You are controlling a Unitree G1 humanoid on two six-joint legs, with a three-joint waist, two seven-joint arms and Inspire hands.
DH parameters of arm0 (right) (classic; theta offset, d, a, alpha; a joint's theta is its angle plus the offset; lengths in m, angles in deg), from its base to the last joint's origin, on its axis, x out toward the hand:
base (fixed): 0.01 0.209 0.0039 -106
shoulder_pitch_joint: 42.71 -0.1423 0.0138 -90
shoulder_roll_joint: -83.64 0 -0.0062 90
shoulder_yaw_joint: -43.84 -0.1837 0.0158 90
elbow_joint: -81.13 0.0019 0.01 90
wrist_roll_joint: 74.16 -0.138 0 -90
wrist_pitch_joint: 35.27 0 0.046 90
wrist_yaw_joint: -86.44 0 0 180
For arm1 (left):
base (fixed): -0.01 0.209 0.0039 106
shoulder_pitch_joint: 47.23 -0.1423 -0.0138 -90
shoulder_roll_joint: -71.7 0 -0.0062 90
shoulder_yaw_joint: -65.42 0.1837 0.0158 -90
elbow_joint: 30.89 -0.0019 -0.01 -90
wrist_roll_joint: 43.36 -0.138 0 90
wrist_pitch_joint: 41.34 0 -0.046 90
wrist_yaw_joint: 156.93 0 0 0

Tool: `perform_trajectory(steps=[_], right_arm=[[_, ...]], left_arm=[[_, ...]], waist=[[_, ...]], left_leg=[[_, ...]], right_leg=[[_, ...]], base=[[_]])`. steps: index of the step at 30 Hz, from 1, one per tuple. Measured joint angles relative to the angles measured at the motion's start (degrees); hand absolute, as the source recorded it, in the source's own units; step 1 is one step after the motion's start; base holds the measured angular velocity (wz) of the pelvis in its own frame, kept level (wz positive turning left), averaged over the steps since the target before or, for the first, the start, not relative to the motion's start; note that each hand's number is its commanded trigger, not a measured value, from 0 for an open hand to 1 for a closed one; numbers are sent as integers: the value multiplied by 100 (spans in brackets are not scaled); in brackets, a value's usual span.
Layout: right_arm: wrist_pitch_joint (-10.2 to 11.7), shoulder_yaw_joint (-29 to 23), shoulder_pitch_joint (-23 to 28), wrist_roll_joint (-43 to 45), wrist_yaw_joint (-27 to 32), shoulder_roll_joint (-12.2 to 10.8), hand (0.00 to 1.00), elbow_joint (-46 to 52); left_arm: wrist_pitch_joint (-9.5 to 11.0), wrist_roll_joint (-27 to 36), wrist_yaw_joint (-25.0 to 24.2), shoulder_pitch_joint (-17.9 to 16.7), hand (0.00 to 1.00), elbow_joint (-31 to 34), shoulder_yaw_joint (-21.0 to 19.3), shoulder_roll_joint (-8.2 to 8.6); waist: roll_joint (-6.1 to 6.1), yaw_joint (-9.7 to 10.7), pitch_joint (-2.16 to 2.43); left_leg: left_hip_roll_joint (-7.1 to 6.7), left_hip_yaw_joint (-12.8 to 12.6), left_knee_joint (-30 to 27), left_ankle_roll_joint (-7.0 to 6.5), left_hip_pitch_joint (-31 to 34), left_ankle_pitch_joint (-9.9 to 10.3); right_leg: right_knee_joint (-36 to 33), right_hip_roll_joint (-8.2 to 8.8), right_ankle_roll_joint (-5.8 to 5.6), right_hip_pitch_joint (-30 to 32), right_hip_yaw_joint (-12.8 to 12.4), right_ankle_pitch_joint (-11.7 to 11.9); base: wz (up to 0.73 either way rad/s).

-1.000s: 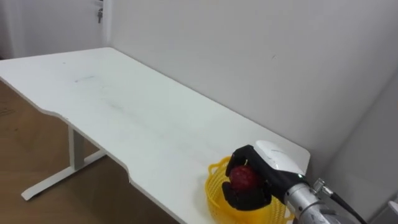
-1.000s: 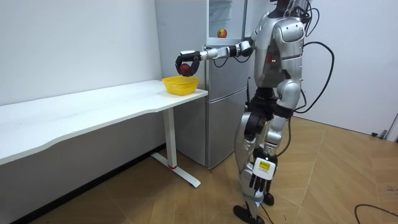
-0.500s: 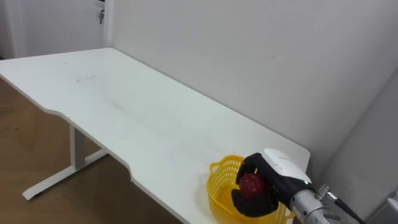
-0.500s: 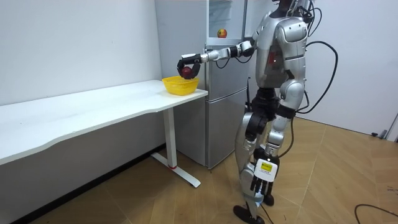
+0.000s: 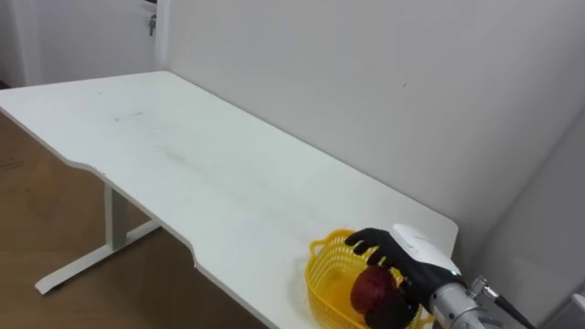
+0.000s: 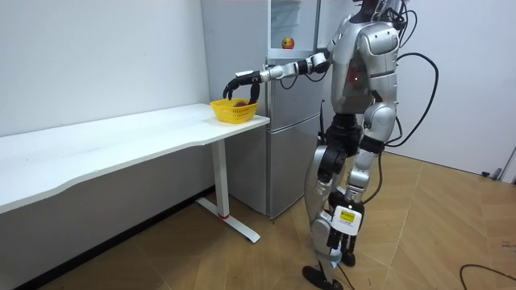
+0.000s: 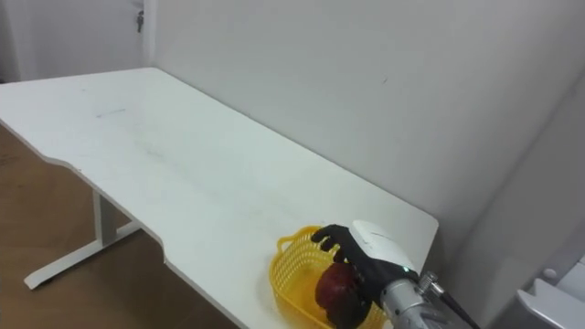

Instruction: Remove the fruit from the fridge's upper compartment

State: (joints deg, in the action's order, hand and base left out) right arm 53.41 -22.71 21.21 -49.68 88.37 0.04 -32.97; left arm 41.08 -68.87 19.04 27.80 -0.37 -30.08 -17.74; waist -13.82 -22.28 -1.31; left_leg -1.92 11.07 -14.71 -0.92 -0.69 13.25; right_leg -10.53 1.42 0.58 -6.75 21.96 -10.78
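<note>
Reaching hand: the robot's right hand is stretched out over the near end of a table. Its fingers are straightened and spread wide, gripping nothing.
Apple: 1 red apple lies just beneath the spread fingers, inside a basket. The thumb sits just beside it, and contact there cannot be made out.
Basket: 1 yellow mesh basket stands directly under the fingers, with its rim reaching a little past the fingertips.
Table: a long white table runs well away beyond the fingertips.
Fridge: a tall grey fridge stands on the wrist side of the fingers, just beside the table's end. Its lower doors look shut, but the upper compartment is open.
Robot: it stands upright in front of the fridge, with its right arm held out level toward the basket.
Left hand: the left hand hangs low by the thigh, well apart from the fingers over the basket. It is too small to read its pose.
Done: judging by the apple in the basket and the open fingers, the fetch and the drop-off look complete.
Left: probably just lifting the fingers clear of the basket and drawing the arm back.
</note>
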Motion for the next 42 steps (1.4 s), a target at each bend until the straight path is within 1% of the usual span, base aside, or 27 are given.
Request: perform_trajectory(steps=[10,21,23,25,30,32,35,36,39,40,42], right_arm=[[1,0,0,2,-10,0,0,1],[1,0,0,2,-10,0,0,2],[4,0,0,8,-10,0,0,3],[6,0,0,16,-10,0,0,3],[6,-2,0,17,-9,0,0,12],[6,-9,0,39,-8,0,0,23],[5,-65,-1,49,2,0,0,67],[6,-95,-1,42,34,0,0,77],[7,-255,6,-51,116,-1,0,146],[2,-339,6,-178,136,0,0,315],[8,-447,6,-355,256,0,0,665]], left_arm=[[3,-6,-4,-17,0,51,12,1],[2,-41,-3,-20,0,53,13,1],[1,-41,-3,-8,0,54,16,-3],[2,-45,-3,1,0,55,17,-2],[1,-48,-3,15,0,80,12,-4],[1,-51,-2,16,0,115,12,-3],[-2,-52,-2,8,0,123,8,-1],[-4,-52,-1,0,0,123,7,-1],[-4,-53,-3,-9,0,104,-4,15],[-12,-52,-9,-12,0,79,-5,25],[-13,-45,-8,-7,0,5,-4,22]], waist=[[28,2,-18],[55,6,-11],[64,13,-15],[86,13,-20],[106,56,-14],[106,98,-12],[116,142,7],[120,165,31],[161,185,44],[189,193,54],[225,255,52]], left_leg=[[-2,-11,-8,0,0,0],[-3,-16,-16,0,-6,0],[-4,-7,-15,0,-11,0],[0,-34,-7,0,-73,0],[14,-122,-2,-1,-102,-1],[15,-135,3,-1,-101,-1],[20,-160,-5,-1,-105,-1],[20,-167,-13,-1,-120,-1],[22,-247,10,-1,-217,-1],[30,-292,37,-1,-244,-1],[39,-307,124,-1,-285,-1]], right_leg=[[-2,2,0,-7,-11,0],[-1,1,0,-13,-17,0],[0,0,0,-11,-44,0],[1,-7,0,-20,-127,0],[1,-6,0,-16,-156,0],[2,-6,0,-14,-163,0],[11,-15,1,-17,-218,0],[21,-16,1,-21,-227,1],[81,-21,2,-121,-284,1],[88,-23,2,-135,-316,1],[84,-28,2,-151,-333,1]], base=[[0],[0],[0],[-10],[-9],[-2],[-6],[-5],[-9],[-16],[-12]])
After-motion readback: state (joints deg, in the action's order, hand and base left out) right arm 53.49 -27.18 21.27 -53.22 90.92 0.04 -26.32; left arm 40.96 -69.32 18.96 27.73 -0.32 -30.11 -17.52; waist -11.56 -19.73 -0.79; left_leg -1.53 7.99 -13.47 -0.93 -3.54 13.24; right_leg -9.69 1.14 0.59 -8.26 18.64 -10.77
